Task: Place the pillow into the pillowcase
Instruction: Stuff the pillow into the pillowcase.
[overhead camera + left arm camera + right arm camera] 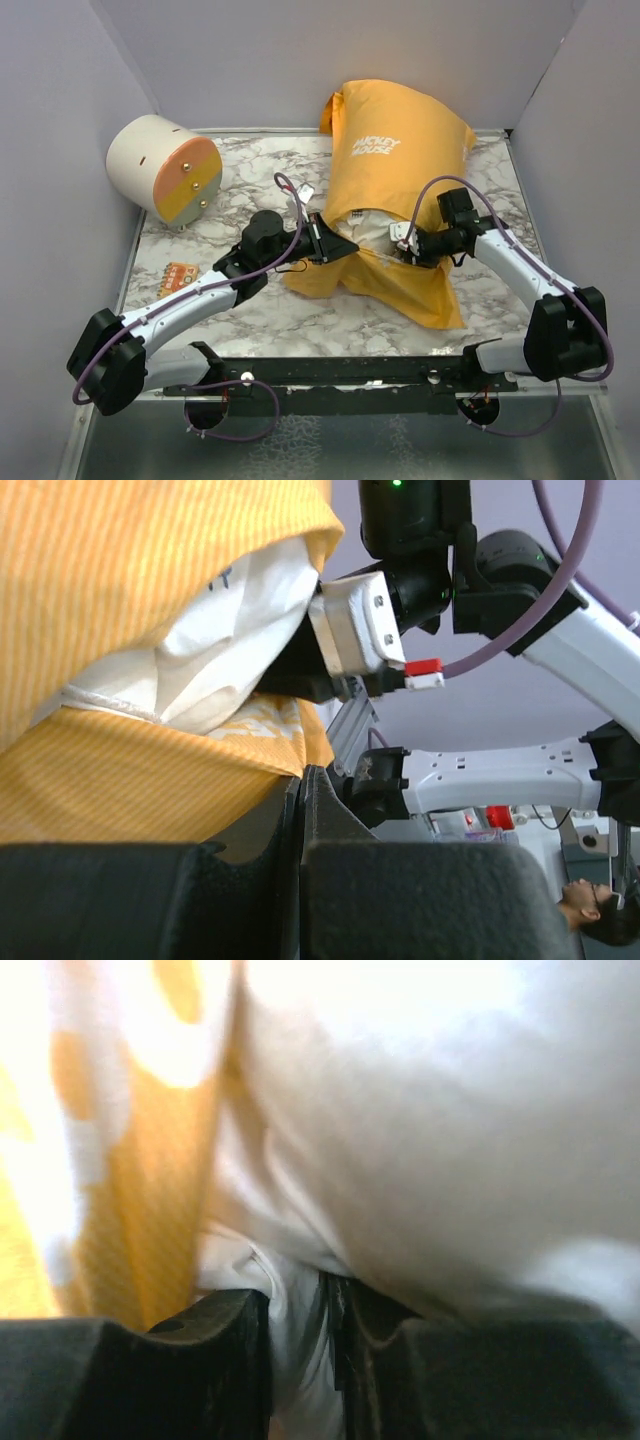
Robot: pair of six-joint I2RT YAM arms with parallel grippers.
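The pillow (372, 225) sits mostly inside the pillowcase (400, 150), long axis running away from the arms, its white end showing at the near mouth. The right gripper (403, 245), nearer, pinches that white fabric narrowly. The left gripper (343, 248) is closed, seemingly on the pillowcase hem.

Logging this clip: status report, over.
Left gripper shut on the pillowcase at its opening. Right gripper pinching the pillow. Pillow mostly inside, white end showing. Cylinder well clear.
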